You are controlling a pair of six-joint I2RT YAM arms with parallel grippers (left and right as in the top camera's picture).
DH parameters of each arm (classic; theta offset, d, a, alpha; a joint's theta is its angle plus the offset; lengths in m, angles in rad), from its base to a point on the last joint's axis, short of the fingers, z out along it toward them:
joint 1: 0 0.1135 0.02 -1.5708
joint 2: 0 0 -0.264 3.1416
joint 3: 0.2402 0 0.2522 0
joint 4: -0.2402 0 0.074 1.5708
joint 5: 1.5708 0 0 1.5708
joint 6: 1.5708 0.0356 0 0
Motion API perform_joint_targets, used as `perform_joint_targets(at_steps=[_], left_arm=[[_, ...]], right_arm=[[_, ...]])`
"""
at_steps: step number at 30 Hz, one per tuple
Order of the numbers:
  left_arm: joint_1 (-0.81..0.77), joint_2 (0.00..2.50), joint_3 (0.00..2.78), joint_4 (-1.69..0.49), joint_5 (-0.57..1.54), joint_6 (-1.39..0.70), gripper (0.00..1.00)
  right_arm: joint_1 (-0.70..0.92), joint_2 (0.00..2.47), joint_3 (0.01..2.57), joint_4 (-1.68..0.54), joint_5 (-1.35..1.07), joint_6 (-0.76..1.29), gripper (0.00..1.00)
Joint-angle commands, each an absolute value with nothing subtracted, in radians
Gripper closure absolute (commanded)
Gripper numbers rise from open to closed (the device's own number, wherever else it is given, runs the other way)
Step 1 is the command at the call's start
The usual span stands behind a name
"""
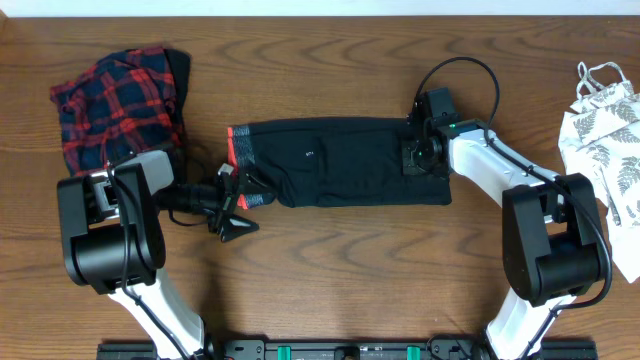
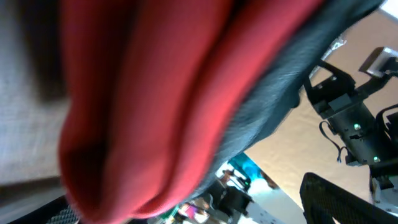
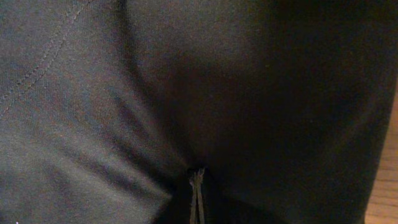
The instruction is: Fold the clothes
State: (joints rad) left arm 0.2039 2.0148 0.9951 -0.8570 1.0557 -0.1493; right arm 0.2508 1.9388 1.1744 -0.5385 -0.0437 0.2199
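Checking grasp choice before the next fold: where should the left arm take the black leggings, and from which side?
Probably by the grey-and-coral waistband, at its near corner, coming in from the left. The black leggings lie flat as a long strip, and that thick layered end faces the open left fingers.

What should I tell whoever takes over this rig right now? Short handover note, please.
Left claw: open, at the waistband end of the black leggings.
Right claw: shut, pinching the leggings' opposite end.
Leggings lie flat mid-table, apparently already folded into a short band. Plaid piece at far left, folded on a pile, and leaf-print top at far right, still loose.
Left to do: finish the leggings, then fold the leaf-print top.
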Motion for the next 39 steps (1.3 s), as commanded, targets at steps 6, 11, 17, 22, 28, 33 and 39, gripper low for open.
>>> perform_joint_targets(at_steps=[6,11,17,22,28,33,39], left_arm=[[0.195,2.090,0.951,-0.760,0.740,-0.197,0.02],[0.195,2.090,0.950,-0.597,0.627,-0.284,0.02],[0.195,2.090,0.950,-0.454,0.594,-0.295,0.02],[0.195,2.090,0.950,-0.392,0.482,-0.313,0.02],[0.195,2.090,0.950,-0.310,0.462,-0.313,0.20],[0.195,2.090,0.950,-0.271,0.450,-0.311,0.19],[0.195,2.091,0.950,-0.260,0.426,-0.315,0.09]], right_arm=[[0.250,2.000,1.125,-0.577,0.037,0.231,0.99],[0.250,2.000,1.125,-0.583,0.037,0.231,0.99],[0.250,2.000,1.125,-0.590,0.037,0.231,0.99],[0.250,2.000,1.125,-0.591,0.036,0.231,0.99],[0.250,2.000,1.126,-0.595,0.036,0.231,0.99],[0.249,2.000,1.125,-0.595,0.037,0.231,0.99],[0.250,2.000,1.126,-0.592,0.037,0.231,0.99]])
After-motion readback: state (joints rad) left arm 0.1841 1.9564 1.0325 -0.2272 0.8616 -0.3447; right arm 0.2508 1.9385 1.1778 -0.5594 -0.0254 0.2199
